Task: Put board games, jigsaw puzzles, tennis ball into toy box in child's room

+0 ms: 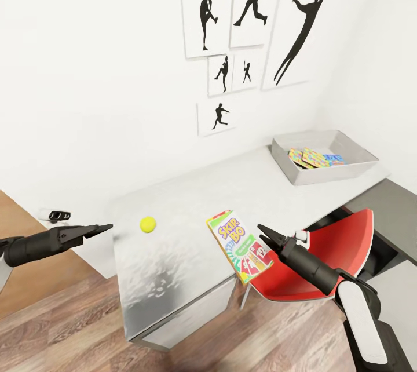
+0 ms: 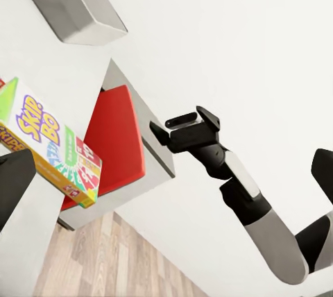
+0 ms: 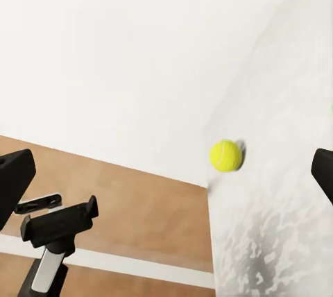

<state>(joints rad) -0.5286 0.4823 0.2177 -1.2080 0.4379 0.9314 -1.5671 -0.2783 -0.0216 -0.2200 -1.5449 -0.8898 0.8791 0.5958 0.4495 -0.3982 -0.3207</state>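
The tennis ball [image 1: 147,224] [image 3: 226,155] rests on the pale table [image 1: 174,267] near its left end. My left gripper [image 1: 104,227] hovers open just left of the ball, off the table's end. A Skip-Bo board game [image 1: 239,245] [image 2: 48,148] lies flat at the table's front edge, one corner overhanging. My right gripper [image 1: 264,233] [image 2: 187,127] is open, its tips right beside that box. The grey toy box [image 1: 324,156] [image 2: 69,2] stands at the far right and holds two jigsaw puzzles [image 1: 307,157] and a small blue box [image 1: 334,159]. The bed is out of view.
A red chair [image 1: 336,256] [image 2: 114,141] sits tucked under the table below my right gripper. A lower dark grey top [image 1: 394,204] joins the table at the right. Silhouette pictures [image 1: 255,1] hang on the white wall. Wooden floor [image 1: 69,325] lies to the left.
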